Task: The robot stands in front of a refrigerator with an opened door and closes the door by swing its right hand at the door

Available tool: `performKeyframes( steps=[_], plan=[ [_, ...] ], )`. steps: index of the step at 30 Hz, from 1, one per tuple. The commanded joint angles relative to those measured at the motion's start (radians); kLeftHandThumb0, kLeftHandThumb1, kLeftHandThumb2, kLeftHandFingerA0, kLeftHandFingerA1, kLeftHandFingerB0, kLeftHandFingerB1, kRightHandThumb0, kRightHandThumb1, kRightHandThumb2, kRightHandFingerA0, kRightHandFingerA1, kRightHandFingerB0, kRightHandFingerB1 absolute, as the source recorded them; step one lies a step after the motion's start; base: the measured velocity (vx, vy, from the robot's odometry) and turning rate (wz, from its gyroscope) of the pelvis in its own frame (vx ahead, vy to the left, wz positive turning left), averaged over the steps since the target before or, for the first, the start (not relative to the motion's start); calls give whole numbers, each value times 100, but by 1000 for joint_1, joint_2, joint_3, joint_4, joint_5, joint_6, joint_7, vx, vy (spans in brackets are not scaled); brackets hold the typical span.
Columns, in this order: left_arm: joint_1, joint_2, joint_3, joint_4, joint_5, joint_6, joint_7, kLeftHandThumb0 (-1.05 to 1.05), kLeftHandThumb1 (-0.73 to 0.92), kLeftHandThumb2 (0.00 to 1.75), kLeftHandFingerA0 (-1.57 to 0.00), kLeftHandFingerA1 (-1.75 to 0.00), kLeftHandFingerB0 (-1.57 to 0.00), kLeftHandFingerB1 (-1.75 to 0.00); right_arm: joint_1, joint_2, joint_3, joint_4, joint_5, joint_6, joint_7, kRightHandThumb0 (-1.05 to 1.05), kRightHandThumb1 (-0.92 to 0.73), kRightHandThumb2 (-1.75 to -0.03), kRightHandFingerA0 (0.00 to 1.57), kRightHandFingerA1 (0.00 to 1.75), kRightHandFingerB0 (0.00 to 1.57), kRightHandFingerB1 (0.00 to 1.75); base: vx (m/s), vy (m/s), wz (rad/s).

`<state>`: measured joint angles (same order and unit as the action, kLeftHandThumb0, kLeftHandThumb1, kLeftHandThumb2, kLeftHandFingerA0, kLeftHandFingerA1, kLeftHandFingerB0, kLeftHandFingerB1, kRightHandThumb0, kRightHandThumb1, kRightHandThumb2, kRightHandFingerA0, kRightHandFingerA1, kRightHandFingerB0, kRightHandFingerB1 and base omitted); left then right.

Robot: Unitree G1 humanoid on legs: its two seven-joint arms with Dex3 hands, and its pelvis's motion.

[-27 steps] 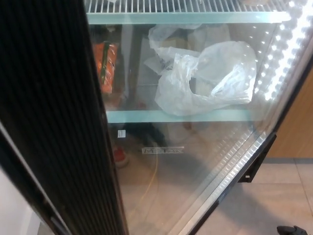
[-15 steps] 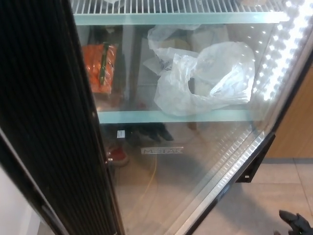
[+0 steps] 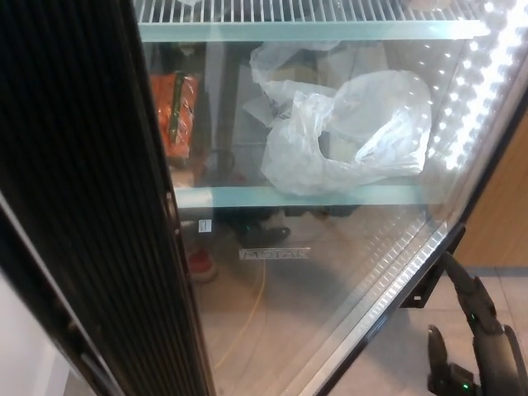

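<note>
One hand, the right hand, shows at the lower right of the frame, fingers spread and holding nothing, one fingertip near the glass door. That door fills the centre, a plastic bag behind it.

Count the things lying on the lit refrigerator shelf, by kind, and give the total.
Clear plastic bag: 1
Orange packet: 1
Total: 2. Other items behind the bag are too blurred to count.
</note>
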<state>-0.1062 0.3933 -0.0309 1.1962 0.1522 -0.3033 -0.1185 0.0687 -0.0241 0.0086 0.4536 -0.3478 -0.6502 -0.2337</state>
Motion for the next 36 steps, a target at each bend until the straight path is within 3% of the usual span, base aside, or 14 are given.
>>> performKeyframes(
  steps=[1,4,15,16,17,20,21,22,23,31,32,33,34,36],
  plan=[
    [9,42,-7,28,22,-57,-3,-57,92,76,-27,-36,-18,-33,134,124,54,-766,-301,-351,-93,-76,-68,-110,1,25,0,26,0,0,0],
    [10,40,-1,35,17,-55,7,-55,92,77,-28,-37,-18,-33,68,135,96,-818,-360,-338,-81,-88,-78,-113,1,13,1,15,0,0,0],
    [21,47,3,42,14,-54,2,-56,92,75,-28,-36,-18,-33,22,129,195,-827,-471,-281,-113,-87,-78,-114,0,12,0,15,0,0,0],
    [28,48,5,40,10,-55,-6,-63,84,92,-22,-42,-17,-41,7,131,230,-840,-483,-246,-90,-83,-90,-66,0,21,3,23,0,0,0],
    [31,48,6,41,8,-54,-10,-57,92,75,-27,-36,-18,-32,-14,133,250,-835,-506,-224,-94,-84,-74,-92,2,17,6,22,0,0,0],
    [29,46,7,45,8,-48,-8,-57,92,74,-28,-36,-19,-33,-62,122,271,-797,-526,-200,-102,-82,-92,-68,0,21,7,24,0,0,0],
    [30,46,6,44,9,-43,-5,-64,83,92,-21,-41,-17,-40,-78,118,283,-778,-529,-187,-97,-85,-76,-110,0,13,10,24,0,0,0],
    [31,46,4,44,12,-39,-1,-64,83,92,-21,-41,-17,-40,-93,115,296,-760,-537,-170,-97,-85,-76,-110,0,13,10,24,0,0,0],
    [33,45,6,43,9,-37,-3,-60,92,74,-25,-35,-16,-32,-105,114,304,-744,-546,-163,-102,-84,-76,-108,0,14,12,26,0,0,0],
    [38,43,2,46,14,-39,4,-57,92,74,-26,-35,-17,-32,-262,103,351,-604,-575,-60,-105,-79,-72,-106,0,19,15,30,0,0,0],
    [37,42,2,46,14,-40,2,-63,84,92,-21,-41,-17,-40,-302,105,355,-566,-579,-39,-107,-81,-74,-107,3,21,11,30,0,0,0],
    [36,41,3,45,13,-43,0,-63,84,92,-21,-41,-17,-40,-346,104,361,-525,-584,-15,-115,-81,-74,-107,3,21,11,30,0,0,0],
    [37,41,4,44,10,-41,-3,-58,92,75,-25,-35,-16,-31,-383,106,363,-491,-591,13,-106,-83,-78,-109,6,18,8,25,0,0,0],
    [39,40,6,41,7,-37,-7,-58,92,75,-25,-35,-16,-31,-434,103,371,-448,-600,54,-100,-83,-78,-109,6,18,8,25,0,0,0]
  ],
)
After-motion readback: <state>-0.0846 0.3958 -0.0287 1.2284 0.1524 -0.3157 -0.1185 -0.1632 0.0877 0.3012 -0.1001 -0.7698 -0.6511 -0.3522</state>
